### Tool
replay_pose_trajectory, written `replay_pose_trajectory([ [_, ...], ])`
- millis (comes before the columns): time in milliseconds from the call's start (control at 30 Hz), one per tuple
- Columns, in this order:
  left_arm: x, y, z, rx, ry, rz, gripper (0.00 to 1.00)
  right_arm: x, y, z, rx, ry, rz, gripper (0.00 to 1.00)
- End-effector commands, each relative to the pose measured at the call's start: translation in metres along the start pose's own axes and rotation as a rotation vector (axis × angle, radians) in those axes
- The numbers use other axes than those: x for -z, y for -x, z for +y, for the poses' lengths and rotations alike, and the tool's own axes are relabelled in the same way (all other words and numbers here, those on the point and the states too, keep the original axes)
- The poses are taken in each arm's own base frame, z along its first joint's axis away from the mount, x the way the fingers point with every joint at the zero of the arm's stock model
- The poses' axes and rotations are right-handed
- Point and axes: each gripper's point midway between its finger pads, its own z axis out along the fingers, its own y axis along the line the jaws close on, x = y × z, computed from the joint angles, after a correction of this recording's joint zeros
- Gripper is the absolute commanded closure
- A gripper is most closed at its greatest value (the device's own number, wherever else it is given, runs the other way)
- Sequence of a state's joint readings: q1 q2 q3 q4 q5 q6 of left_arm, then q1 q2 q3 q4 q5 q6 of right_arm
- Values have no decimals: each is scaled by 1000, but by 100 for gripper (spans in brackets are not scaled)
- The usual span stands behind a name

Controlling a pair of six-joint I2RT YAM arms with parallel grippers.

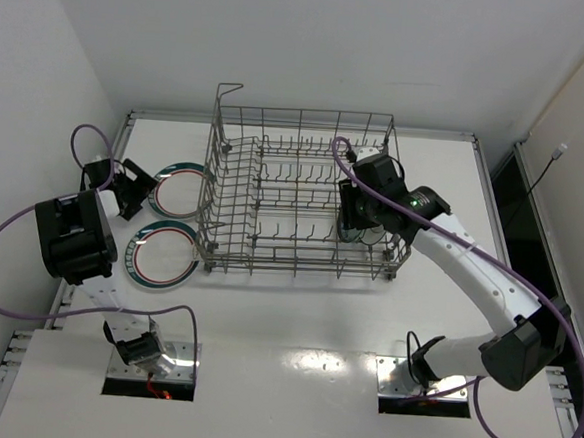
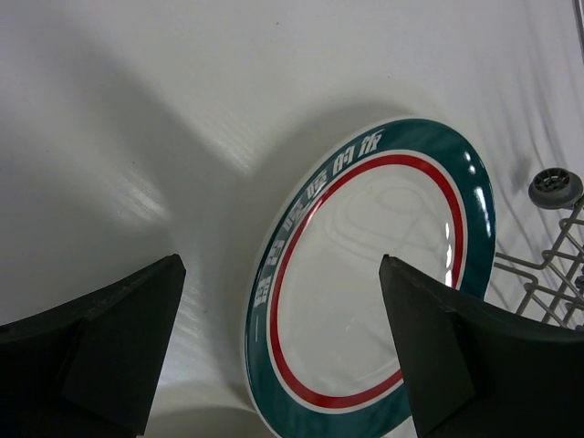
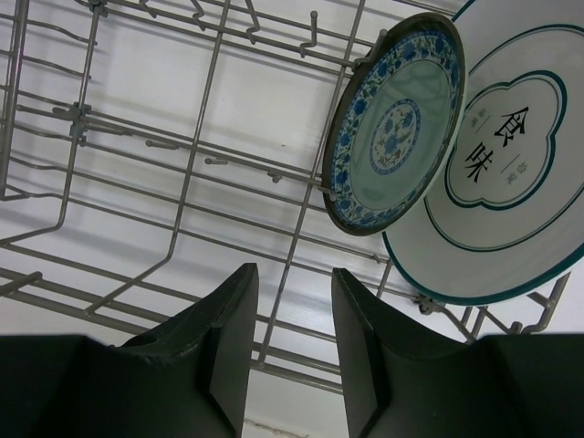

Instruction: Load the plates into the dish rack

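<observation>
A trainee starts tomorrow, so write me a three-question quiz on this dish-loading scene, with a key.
1. Multiple choice: how many plates lie flat on the table left of the rack? A one, B two, C four.
2. True or false: the left pincer is shut on a plate.
3. Fill in: ___ plates stand on edge inside the rack.
Key: 1 B. 2 False; it is open and holds nothing. 3 Two: the blue-patterned plate and the white plate with dark characters.
</observation>
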State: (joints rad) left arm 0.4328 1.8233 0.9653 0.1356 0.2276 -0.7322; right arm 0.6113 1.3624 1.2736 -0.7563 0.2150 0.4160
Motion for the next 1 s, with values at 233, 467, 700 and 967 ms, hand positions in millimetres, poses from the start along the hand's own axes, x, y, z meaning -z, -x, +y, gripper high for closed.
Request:
replay_pose_trajectory([
  [233, -23, -12, 3, -15, -30, 99, 47, 6, 22, 3, -1, 14, -54, 65],
  [467, -30, -14, 6, -31, -34, 114, 64, 5, 18, -14, -7, -23, -26, 65],
  [700, -22, 2, -8, -60, -70, 63, 100, 14, 21, -22, -34, -16, -49, 65],
  [967, 33, 74, -26, 36, -122, -194, 100, 17, 11, -17, -19, 40, -32, 65],
])
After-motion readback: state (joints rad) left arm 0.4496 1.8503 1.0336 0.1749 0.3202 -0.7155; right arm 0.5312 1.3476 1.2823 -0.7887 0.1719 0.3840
